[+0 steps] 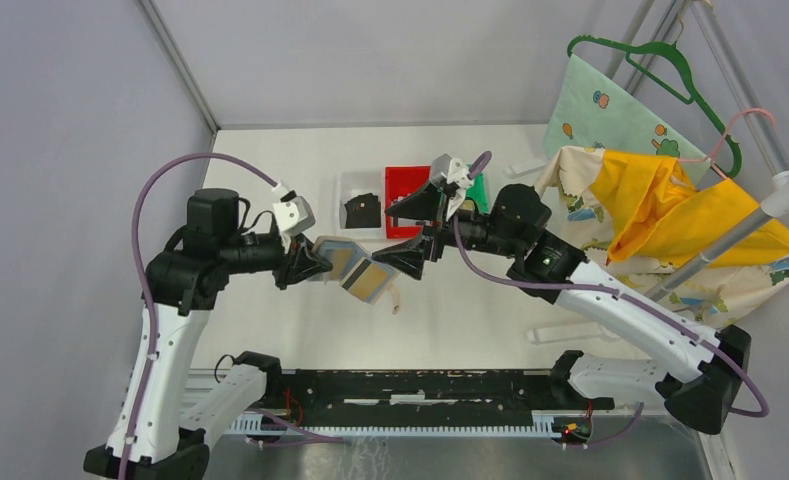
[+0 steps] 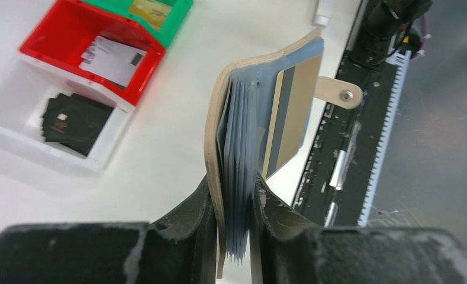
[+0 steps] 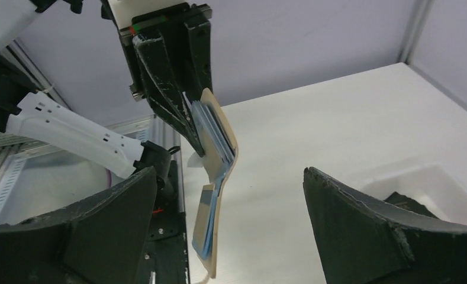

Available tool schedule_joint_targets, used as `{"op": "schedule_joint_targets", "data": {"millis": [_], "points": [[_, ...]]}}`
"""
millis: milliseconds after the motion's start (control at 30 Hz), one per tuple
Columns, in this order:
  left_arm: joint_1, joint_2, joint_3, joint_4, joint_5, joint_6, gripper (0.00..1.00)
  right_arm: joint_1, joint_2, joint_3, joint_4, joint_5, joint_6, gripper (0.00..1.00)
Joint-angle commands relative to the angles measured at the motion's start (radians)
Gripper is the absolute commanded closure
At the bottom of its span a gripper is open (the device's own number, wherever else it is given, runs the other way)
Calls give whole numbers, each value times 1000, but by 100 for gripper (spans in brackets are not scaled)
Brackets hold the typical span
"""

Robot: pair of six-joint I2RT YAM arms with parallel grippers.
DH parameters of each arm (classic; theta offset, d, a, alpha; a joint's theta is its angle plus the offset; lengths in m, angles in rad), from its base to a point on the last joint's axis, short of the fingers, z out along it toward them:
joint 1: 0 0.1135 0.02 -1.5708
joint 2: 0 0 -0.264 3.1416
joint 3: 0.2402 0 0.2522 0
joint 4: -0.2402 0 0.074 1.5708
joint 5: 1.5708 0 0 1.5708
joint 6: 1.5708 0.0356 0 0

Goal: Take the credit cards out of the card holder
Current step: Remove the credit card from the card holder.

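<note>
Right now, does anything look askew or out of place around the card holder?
Nothing damaged or spilled. The card holder, pinched in the left gripper, hangs folded open, and a gold-tan card at its outer edge sits slanted against the clear sleeves. The right gripper is open and empty.

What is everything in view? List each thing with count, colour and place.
card holder: one, beige, held above the table
sleeved cards: two, gold-tan, in the holder
white bin: one, on the table, black cards inside
red bin: one, beside it, pale card inside
green bin: one, next along, gold card inside
cloths: several, yellow and patterned, right side
left gripper: one, black, shut on card holder
right gripper: one, black, open, near holder
</note>
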State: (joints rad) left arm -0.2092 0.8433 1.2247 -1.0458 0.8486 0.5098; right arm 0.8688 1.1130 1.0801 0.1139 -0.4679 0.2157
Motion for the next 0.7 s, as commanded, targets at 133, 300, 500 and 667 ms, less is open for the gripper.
{"op": "schedule_joint_targets", "data": {"millis": [133,300,500,667], "points": [[2,129,124,-153,220,27,98,12,103,-30,188,-182,174,2],[2,204,178,-269,323,68,98,13,108,-83,237,-231,193,12],[1,265,219,-333,351,68,98,12,140,-113,360,-337,283,30],[1,297,247,-403,354,97,98,12,168,-113,415,-395,336,44]]}}
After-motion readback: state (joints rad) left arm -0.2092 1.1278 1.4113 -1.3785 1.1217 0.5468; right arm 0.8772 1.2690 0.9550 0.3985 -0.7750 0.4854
